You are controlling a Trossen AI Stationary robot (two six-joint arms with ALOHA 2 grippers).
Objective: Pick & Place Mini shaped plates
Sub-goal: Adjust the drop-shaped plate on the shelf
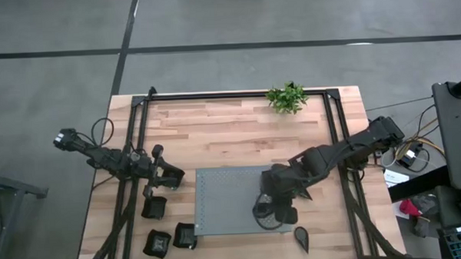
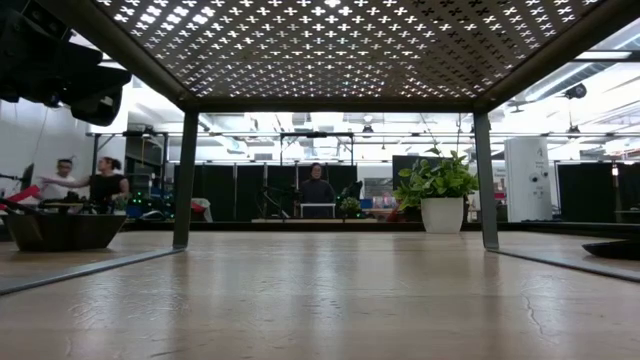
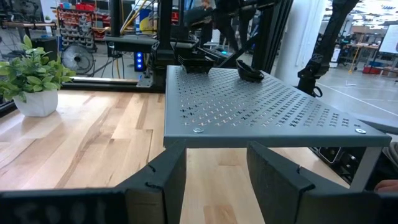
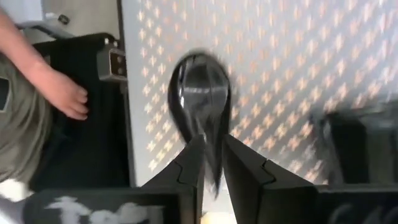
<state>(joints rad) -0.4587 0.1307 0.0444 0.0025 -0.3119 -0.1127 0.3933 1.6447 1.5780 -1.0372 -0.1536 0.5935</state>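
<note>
A raised grey perforated platform stands in the middle of the table. My right gripper hangs over its near right part, shut on a black teardrop plate. A squarish black plate lies on the platform beside it. Another teardrop plate rests on the wood near the front edge. Four more black plates lie on the table at the platform's left. My left gripper stands open and level at the platform's left edge, with nothing between its fingers. My right gripper pinches the teardrop plate at its narrowing end between its two fingers. The fingers slant down from above and lie along the plate's length. The plate shows blurred over the platform; whether it rests there or is clear I cannot tell.
A small green plant in a white pot stands at the table's far edge. A black frame runs along the table's far side. A person's hand shows beside the table near my right gripper. People show in the room beyond.
</note>
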